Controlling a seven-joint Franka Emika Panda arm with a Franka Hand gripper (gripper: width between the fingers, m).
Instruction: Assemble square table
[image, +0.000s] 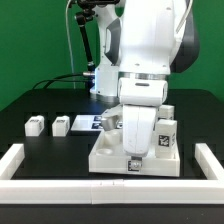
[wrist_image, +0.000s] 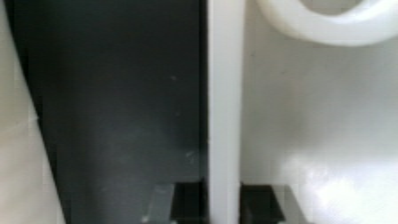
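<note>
At the centre of the dark worktop, under the white arm: the square tabletop, lying flat. Pinched at its raised rim by the end effector, with dark fingertips against either face. Close by the rim, a round corner socket. Well apart at nine o'clock in the exterior view: one leg and, just beside it, a second leg. At two o'clock, a third leg, either on the tabletop or behind it, hard to tell.

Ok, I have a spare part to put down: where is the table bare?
Bare black table lies between the low wall, the two loose legs and the tabletop, at the exterior view's left. Crowded: around the tabletop under the arm, and by the marker board.
</note>
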